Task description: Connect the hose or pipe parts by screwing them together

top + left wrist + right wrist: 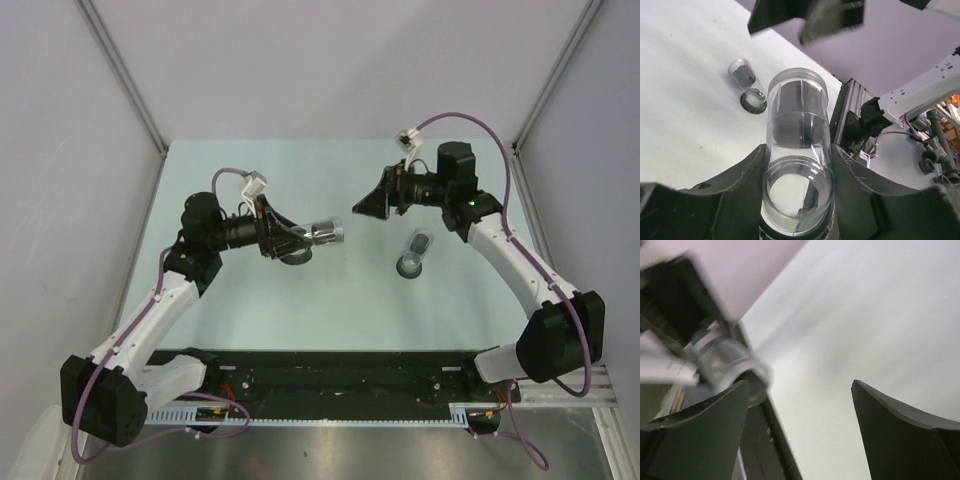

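Note:
A clear pipe part (326, 232) with a threaded outer end sticks out to the right of my left gripper (300, 238), which is shut on it above the table. In the left wrist view this tube (799, 115) sits clamped between the two dark fingers (740, 180) of the gripper (797, 157). A second pipe part (413, 254), clear with a dark ring at its near end, lies loose on the table (746, 85). My right gripper (364, 205) hovers just right of the held tube, open with nothing between its jaws (800, 390). The held tube (725, 357) shows blurred at the left of the right wrist view.
The pale green table (330, 300) is closed in by grey walls with metal corner posts (125, 80). A black and aluminium rail (340, 385) runs along the near edge. Purple cables (470, 125) loop over both arms.

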Controlling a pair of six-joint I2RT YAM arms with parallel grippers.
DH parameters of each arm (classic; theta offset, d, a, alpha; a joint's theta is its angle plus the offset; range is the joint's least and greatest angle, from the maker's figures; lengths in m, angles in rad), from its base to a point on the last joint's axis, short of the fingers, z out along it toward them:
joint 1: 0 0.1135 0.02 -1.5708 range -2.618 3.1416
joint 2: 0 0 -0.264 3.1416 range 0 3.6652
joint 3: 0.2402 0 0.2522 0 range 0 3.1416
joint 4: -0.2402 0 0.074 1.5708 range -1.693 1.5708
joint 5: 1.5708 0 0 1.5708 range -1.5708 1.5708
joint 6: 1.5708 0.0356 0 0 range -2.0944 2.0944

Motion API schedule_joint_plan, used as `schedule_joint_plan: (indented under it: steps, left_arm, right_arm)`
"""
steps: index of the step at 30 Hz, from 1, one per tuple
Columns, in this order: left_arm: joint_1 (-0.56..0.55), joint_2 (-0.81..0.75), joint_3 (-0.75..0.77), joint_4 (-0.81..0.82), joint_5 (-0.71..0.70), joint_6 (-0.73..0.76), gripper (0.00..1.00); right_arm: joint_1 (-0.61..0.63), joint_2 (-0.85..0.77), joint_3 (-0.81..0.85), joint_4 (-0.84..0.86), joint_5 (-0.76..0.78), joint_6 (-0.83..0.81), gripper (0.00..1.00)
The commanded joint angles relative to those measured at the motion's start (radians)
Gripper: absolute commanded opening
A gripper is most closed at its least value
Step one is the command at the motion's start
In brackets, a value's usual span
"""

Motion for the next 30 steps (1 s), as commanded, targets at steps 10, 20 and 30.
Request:
schedule_joint_plan:
  steps: [10,20,30]
  left_arm:
    - [0.079,-0.034,0.024,-0.3,-0.287,0.089,0.0]
    - [0.079,-0.155,-0.047,-0.363,-0.392,0.164,0.0]
    - [0.077,-0.146,-0.042,-0.362,-0.314,0.16,0.0]
  right_arm:
    - [-0.133,0.205,0.02,-0.399,0.999,0.156,0.79]
    - [-0.144,0.241,0.019,-0.484,1.106,0.254,0.84]
    - [-0.145,0.248,-0.065,-0.479,1.047,0.45,0.88]
